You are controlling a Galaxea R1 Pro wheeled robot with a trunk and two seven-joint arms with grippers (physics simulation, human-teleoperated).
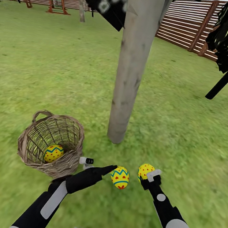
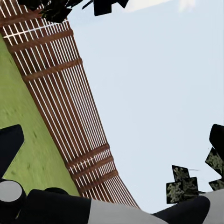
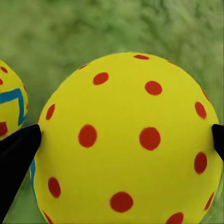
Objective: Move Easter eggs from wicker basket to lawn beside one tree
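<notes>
The right gripper (image 1: pixel 147 174) is clamped on the red-dotted egg (image 3: pixel 126 140), low over the lawn (image 1: pixel 44 61) near the pale tree trunk (image 1: pixel 131 65). A zigzag egg (image 1: pixel 120 177) lies on the grass just beside it. Another zigzag egg (image 1: pixel 53 153) sits inside the wicker basket (image 1: pixel 40 131). For the left gripper (image 1: pixel 108 168), I cannot tell if it is apart or together.

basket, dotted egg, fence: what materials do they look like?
Wicker basket: woven brown cane, open weave, matte. Dotted egg: smooth yellow shell with painted-looking red dots, likely plastic or painted; hard to tell from a render. Fence: brown horizontal wooden slats.
</notes>
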